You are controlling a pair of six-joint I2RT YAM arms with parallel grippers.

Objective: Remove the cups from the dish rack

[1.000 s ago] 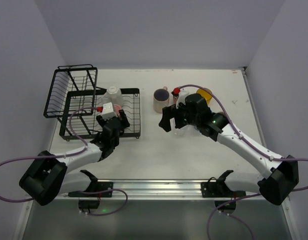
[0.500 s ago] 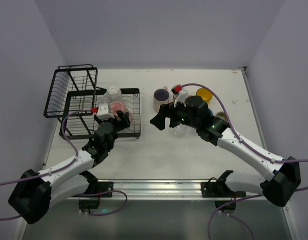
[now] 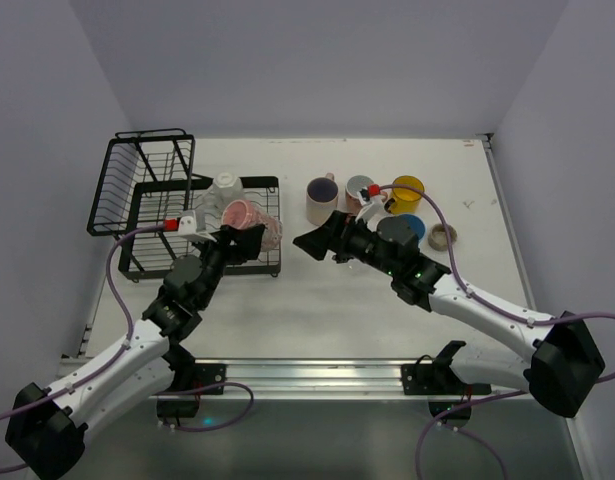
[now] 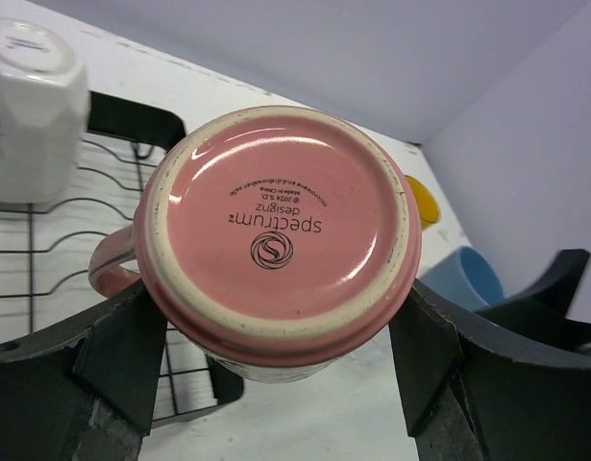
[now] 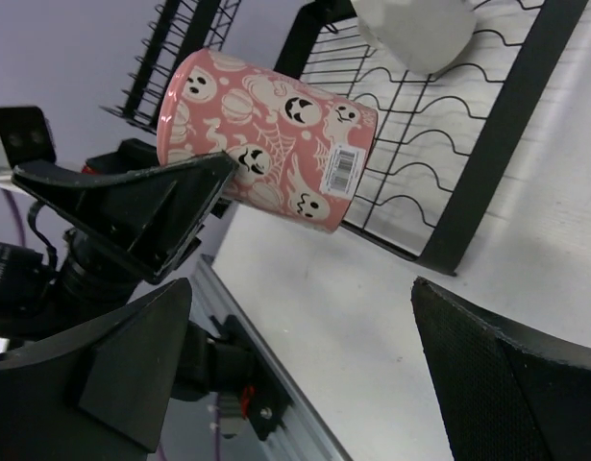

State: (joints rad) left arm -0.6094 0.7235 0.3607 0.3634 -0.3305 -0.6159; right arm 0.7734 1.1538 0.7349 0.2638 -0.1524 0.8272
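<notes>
Left wrist: claw (image 4: 276, 357) around pink mug (image 4: 276, 226) (tilted)

The pink mug (image 3: 249, 215), clamped in the left gripper (image 3: 245, 232), hangs over the right edge of the rack (image 3: 247, 270), with the white mug (image 3: 225, 187) just behind it. The right gripper (image 3: 315, 234), jaws wide, is just in front of the beige cup (image 3: 322, 203), right of the rack. Bare table (image 3: 307, 310) lies in front.

Overhead, two wrist close-ups (shared mug (image 4: 276, 230))
</notes>
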